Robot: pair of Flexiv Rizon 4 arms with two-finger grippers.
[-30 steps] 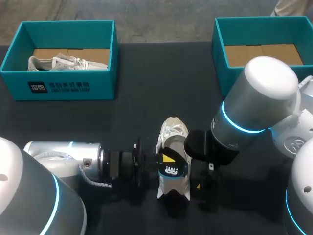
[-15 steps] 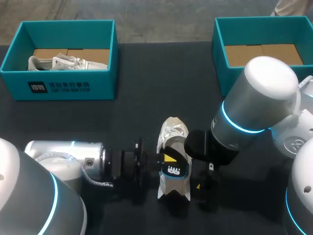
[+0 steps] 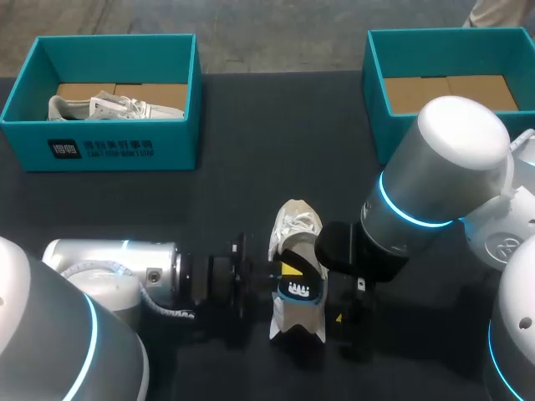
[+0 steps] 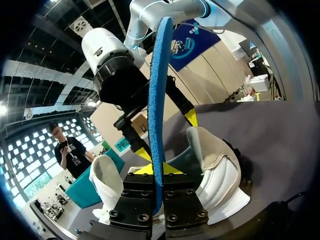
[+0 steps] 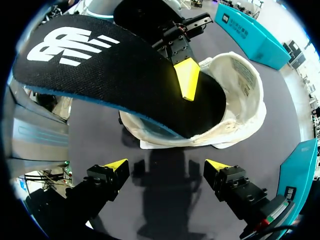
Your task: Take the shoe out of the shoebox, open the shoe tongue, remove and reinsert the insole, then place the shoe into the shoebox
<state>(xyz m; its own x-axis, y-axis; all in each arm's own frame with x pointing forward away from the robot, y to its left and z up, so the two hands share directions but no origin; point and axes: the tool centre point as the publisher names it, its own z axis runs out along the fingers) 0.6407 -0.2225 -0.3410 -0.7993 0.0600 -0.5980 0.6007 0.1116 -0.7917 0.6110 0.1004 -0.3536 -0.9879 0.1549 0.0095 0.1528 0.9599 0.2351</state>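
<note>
A white shoe (image 3: pixel 294 230) lies on the dark table near its front middle; in the right wrist view the shoe (image 5: pixel 240 95) sits upright. My left gripper (image 3: pixel 288 271) is shut on the insole (image 3: pixel 299 288), black on top with a white logo and blue beneath. In the left wrist view the insole (image 4: pixel 157 100) stands edge-on between the fingers of the left gripper (image 4: pixel 156 169). One end of the insole (image 5: pixel 110 75) rests in the shoe's mouth, the logo end sticking out. My right gripper (image 5: pixel 167 167) hangs open just short of the shoe, holding nothing.
A teal shoebox (image 3: pixel 113 150) at the back left holds another white shoe (image 3: pixel 100 106). A second teal shoebox (image 3: pixel 376 100) at the back right shows only its cardboard floor. My right arm (image 3: pixel 443 175) hangs over the table to the right of the shoe.
My left gripper and the insole have shifted slightly to the right, toward the shoe. The right arm and the shoe have stayed put.
</note>
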